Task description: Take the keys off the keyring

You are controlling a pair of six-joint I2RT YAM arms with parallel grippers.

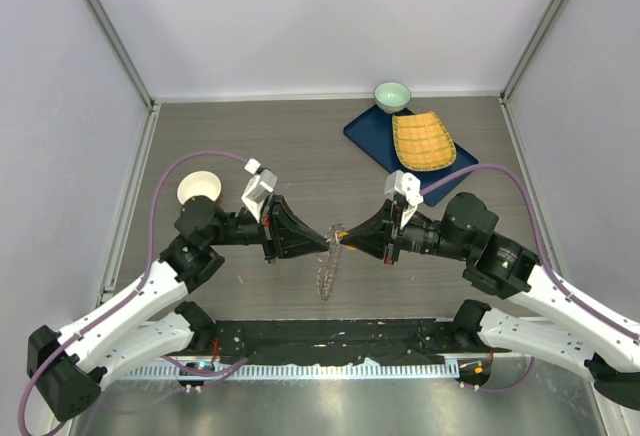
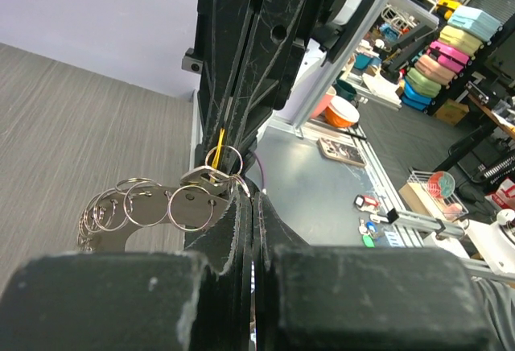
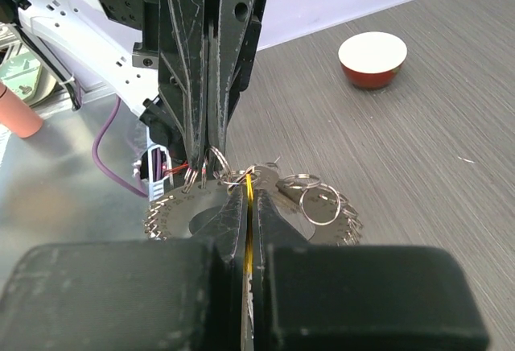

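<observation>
Both grippers meet tip to tip over the middle of the table. From between them hangs a flat grey metal plate with several small split rings along its edge. My left gripper is shut, and its tips pinch the keyring at the top of the plate. Facing it, my right gripper is also shut, holding a thin yellow-edged key seen edge-on. The ringed plate shows to either side of its fingers.
A white bowl with a red outside stands just beyond the left arm's wrist. At the back right, a yellow checked cloth lies on a blue board beside a small green bowl. A black strip runs along the near edge.
</observation>
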